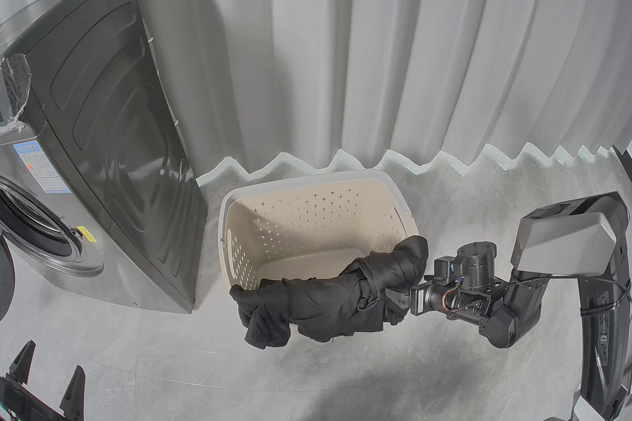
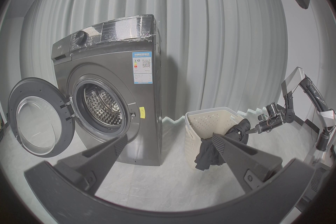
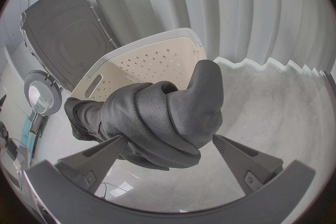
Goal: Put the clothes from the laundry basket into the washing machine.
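A dark garment (image 1: 329, 300) lies bunched over the near rim of the laundry basket (image 1: 309, 182), one end hanging down outside its wall. The basket stands on the grey floor (image 1: 500, 198) just beside the washing machine (image 2: 147, 112), close to the curtain's (image 1: 395, 34) hem. The right gripper (image 1: 395, 297) is at the garment's thick end with its fingers spread wide on either side of the cloth, not clamped. The left gripper (image 2: 168, 140) hangs well apart, low in front of the machine, jaws wide and holding nothing. The machine's door (image 2: 36, 118) stands swung open, showing the drum (image 2: 101, 105)
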You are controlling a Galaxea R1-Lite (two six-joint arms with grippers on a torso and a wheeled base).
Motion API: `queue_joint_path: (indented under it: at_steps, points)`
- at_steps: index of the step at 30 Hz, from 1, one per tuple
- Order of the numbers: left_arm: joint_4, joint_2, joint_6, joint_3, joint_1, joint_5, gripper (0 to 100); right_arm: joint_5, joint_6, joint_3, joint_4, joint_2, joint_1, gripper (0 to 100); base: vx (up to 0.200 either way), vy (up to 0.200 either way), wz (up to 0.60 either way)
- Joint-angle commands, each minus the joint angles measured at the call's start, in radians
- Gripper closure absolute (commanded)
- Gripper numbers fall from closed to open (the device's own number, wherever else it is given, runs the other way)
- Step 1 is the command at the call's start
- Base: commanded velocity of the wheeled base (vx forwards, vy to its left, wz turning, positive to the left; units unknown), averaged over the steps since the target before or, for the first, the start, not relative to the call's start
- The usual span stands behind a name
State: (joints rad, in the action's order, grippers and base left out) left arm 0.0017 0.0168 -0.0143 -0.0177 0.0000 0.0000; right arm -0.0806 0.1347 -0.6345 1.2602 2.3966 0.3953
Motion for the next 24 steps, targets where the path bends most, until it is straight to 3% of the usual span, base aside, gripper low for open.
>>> queue_joint_path:
  at_steps: [1, 9, 24]
  points:
    - [0.000, -0.015, -0.001, 0.016, 0.000, 0.000, 0, -0.002, 0.000, -0.007, 0.007, -0.002, 0.010, 100, 0.000, 0.000, 0.00]
    - [0.000, -0.015, -0.001, 0.016, 0.000, 0.000, 0, -0.002, 0.000, 0.019, 0.041, -0.005, 0.014, 100, 0.000, 0.000, 0.00]
    - [0.000, -0.015, 0.000, 0.016, 0.000, 0.000, 0, -0.001, -0.007, 0.276, 0.281, -0.212, 0.017, 100, 0.000, 0.000, 0.00]
